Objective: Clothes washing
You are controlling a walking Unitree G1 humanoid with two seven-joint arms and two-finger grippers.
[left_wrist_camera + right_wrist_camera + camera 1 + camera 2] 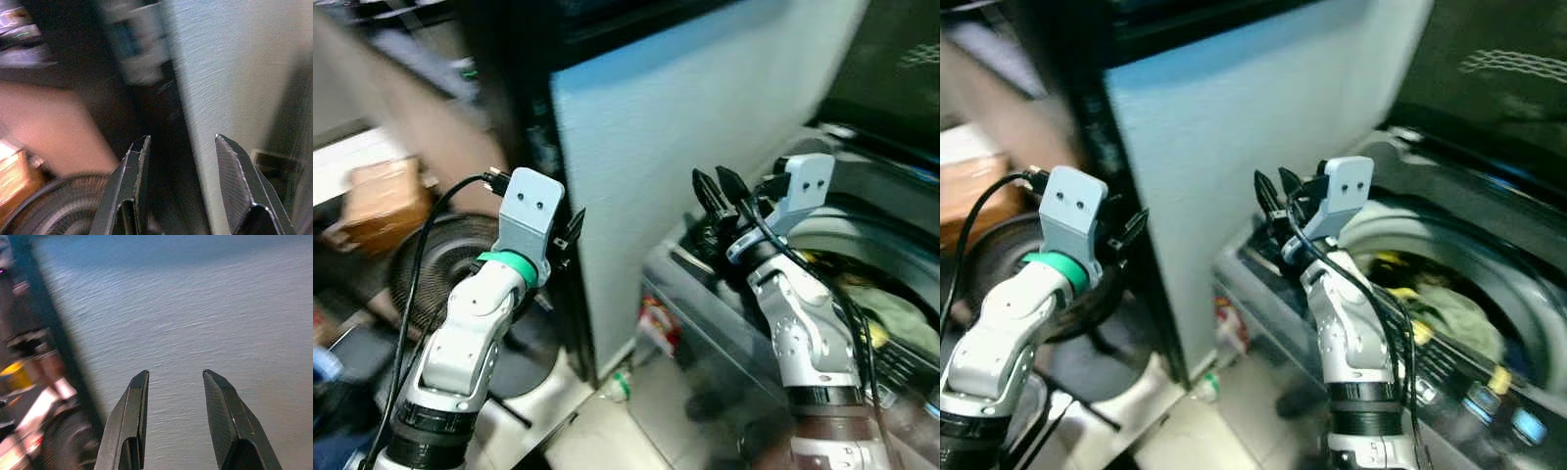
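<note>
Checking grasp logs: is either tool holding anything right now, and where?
Nothing held. Left tool and right tool are both open and empty.

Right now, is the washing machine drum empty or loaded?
Loaded: crumpled green and yellow clothes lie inside the washing machine drum beside the right arm.

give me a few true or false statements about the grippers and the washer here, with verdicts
1. The left gripper has its fingers apart and holds nothing. True.
2. The right gripper is shut on a garment. False: its fingers are apart and empty, facing the pale blue-grey panel.
3. The grey top-loading washing machine holds clothes in its drum. True: yellowish-green laundry lies inside.
4. The round black fan stands to the robot's right of the washer. False: it is on the left, behind the left arm.
</note>
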